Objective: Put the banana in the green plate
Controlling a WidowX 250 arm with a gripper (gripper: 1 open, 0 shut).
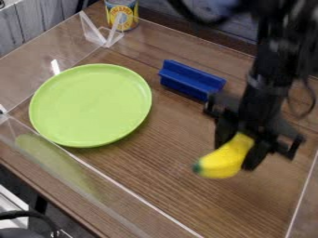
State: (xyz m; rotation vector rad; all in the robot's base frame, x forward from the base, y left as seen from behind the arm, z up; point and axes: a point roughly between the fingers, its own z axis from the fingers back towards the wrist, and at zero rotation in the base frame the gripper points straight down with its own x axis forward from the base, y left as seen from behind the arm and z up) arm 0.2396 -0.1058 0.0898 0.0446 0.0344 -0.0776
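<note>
The wooden bench (137,177) fills the view, with clear low walls along its edges. The green plate (89,103) lies flat on its left side with nothing on it. The dark robot arm (276,74) reaches down on the right, blurred. A blue block (191,79) sits on the bench between the plate and the arm, just right of the plate's rim. The fingers (245,150) pinch the banana (225,159), holding it clear above the wood, well apart from the plate. A yellow-labelled can (119,13) stands at the far edge.
</note>
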